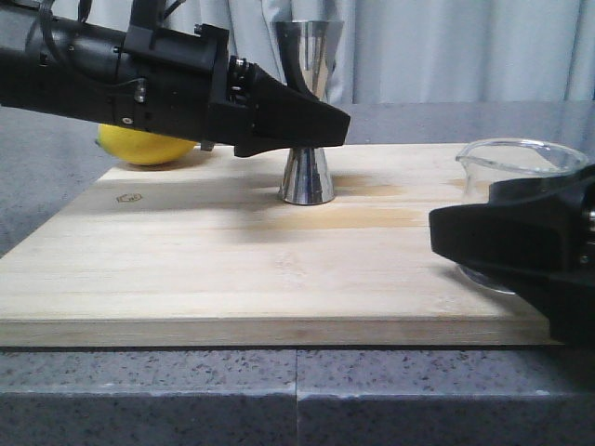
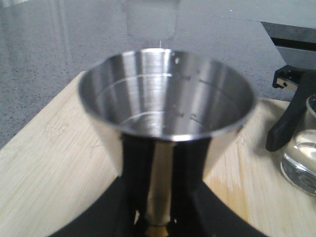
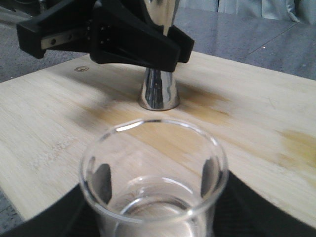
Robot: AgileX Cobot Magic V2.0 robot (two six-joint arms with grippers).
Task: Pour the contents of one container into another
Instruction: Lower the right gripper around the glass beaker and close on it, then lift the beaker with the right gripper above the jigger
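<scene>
Right gripper (image 1: 521, 243) jaws are closing around beaker (image 1: 523, 160), ready to lift/pour; left gripper (image 1: 311, 125) jaws pinch jigger (image 1: 308, 177) waist, steadying it.

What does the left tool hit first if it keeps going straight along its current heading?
Nothing new: the left tool already straddles the jigger at its waist, so the jigger is first. Off to the right of that line, judging by the left wrist view, sits the glass beaker, though depth is unclear.

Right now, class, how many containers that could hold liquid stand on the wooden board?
2: the steel jigger near the board's back middle, and the glass beaker at its right edge.
</scene>
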